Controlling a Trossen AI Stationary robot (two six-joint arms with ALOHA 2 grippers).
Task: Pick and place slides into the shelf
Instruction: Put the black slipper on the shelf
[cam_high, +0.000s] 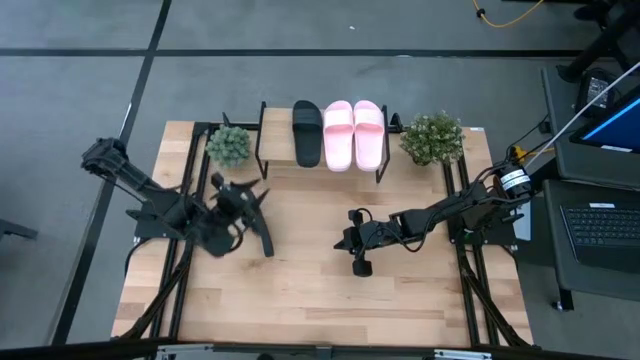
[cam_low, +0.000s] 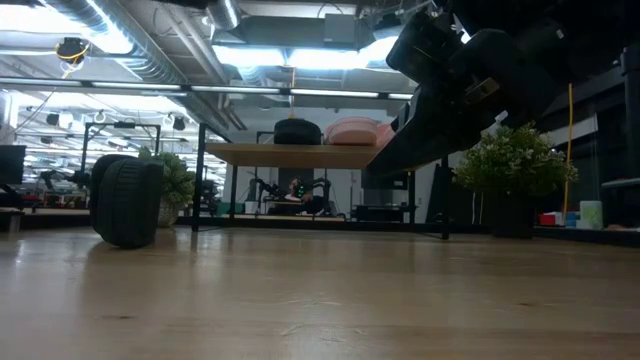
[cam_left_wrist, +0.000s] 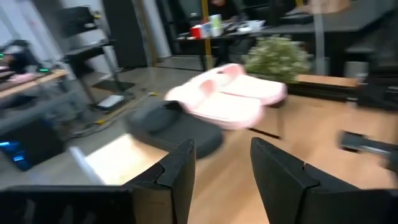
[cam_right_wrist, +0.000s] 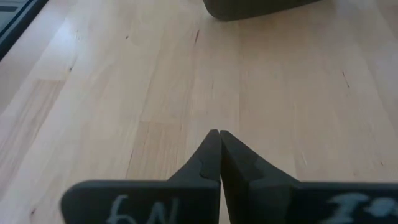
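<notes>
Right pincer (cam_right_wrist: 217, 134): my own two fingers are the nearest thing in the right wrist view. The tips are pressed together on nothing, low over the table (cam_high: 300, 290), right of centre (cam_high: 345, 240), aimed left.
Left pincer (cam_left_wrist: 221, 146): fingers apart with nothing between them. It sits over the left half of the table (cam_high: 250, 198) and faces the shelf.
Loose black slide (cam_high: 262, 238): one, on the tabletop just beside my left pincer, on its near right. It stands on its edge (cam_low: 125, 200). Its long axis runs roughly near to far, with the near end slanting a little right. I cannot tell which end is the toe. The dark shape ahead of my right fingers is probably this slide.
Shelf (cam_high: 277, 135): at the far middle of the table, its plank top raised on thin black legs (cam_low: 290, 155).
Slides on the shelf: three, side by side, long axes near to far. From left, they are one black (cam_high: 307, 132) and two pale pink (cam_high: 353, 134).
Pink pair: straps sit in the far half, so the toes seem to point far. The two are touching (cam_left_wrist: 227, 99).
Count of slides: four in all, two black and two pink.
Potted plants: two, one at the shelf's left end (cam_high: 229, 146) and one at its right (cam_high: 432, 138).
</notes>
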